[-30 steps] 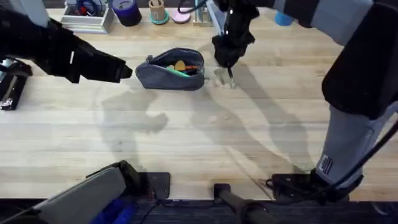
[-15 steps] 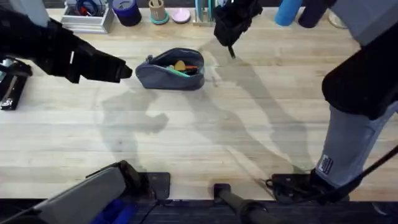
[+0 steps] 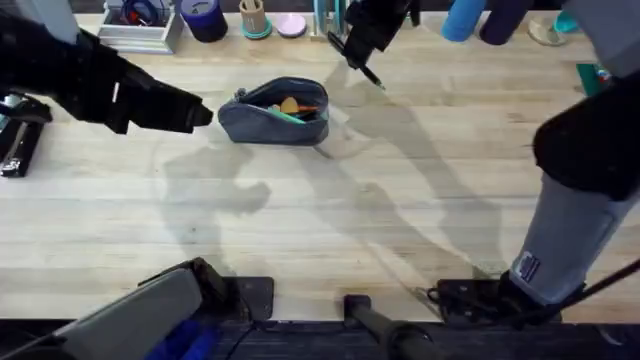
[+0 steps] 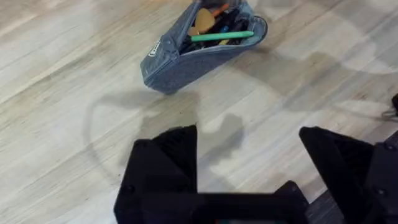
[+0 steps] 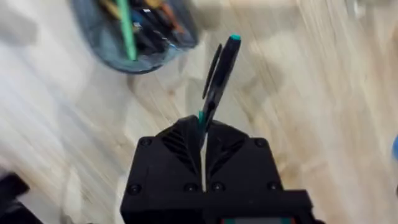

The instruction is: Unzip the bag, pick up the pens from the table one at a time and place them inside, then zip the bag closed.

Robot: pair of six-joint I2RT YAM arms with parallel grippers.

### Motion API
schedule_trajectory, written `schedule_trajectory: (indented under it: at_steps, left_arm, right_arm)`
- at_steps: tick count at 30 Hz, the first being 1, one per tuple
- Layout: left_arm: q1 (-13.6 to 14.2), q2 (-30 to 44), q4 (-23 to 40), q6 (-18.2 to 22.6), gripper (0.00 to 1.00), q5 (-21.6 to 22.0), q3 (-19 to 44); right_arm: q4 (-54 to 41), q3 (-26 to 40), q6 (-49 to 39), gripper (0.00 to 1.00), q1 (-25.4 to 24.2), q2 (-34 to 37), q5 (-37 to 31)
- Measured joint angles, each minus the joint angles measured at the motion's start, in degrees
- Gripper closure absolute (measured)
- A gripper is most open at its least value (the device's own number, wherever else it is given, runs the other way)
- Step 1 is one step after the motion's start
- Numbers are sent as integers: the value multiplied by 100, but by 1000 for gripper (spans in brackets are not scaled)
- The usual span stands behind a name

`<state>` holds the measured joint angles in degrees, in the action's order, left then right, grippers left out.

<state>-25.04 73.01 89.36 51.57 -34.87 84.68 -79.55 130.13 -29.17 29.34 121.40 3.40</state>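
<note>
Along the far edge stand a white tray [image 3: 140, 38] of odds and ends, a dark-blue cup [image 3: 204, 18], a tan holder [image 3: 253, 17] and a light-blue cylinder [image 3: 461, 20].

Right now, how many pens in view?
2. A green pen lies in the open bag; a black pen is held in the right gripper above the table. More may be hidden inside.

Robot lab or office workbench, light plank-wood surface [image 3: 300, 220], white desk tray [image 3: 135, 35] of stationery, dark-blue cup [image 3: 204, 18], small pots and bottles lined along the far edge
</note>
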Motion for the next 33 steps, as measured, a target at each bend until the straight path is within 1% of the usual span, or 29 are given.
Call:
schedule_trajectory:
  at_steps: [4, 10, 14, 17, 22, 25, 29, 33]
  left_arm:
    - [0, 0, -2, 0, 6, 0, 0]
    - [0, 0, -2, 0, 6, 0, 0]
    - [0, 0, -2, 0, 6, 0, 0]
    - [0, 0, -2, 0, 6, 0, 0]
    - [0, 0, -4, 0, 6, 0, 0]
    - [0, 0, -13, 0, 5, 0, 0]
    - [0, 0, -19, 0, 5, 0, 0]
    - [0, 0, -19, 0, 5, 0, 0]
  right_arm:
    - [3, 25, -912, 970, 0, -107, 420]
    - [2, 26, -2147, 970, 0, -107, 870]
    - [11, 26, -2847, 970, 0, -105, 1134]
    - [37, 26, -3214, 970, 0, -105, 1352]
    - [161, 26, -3550, 970, 5, -106, 1699]
    - [214, 26, -3621, 970, 38, -105, 1777]
    - [391, 26, -3694, 970, 247, -39, 1867]
    - [538, 26, -3714, 970, 387, 183, 1895]
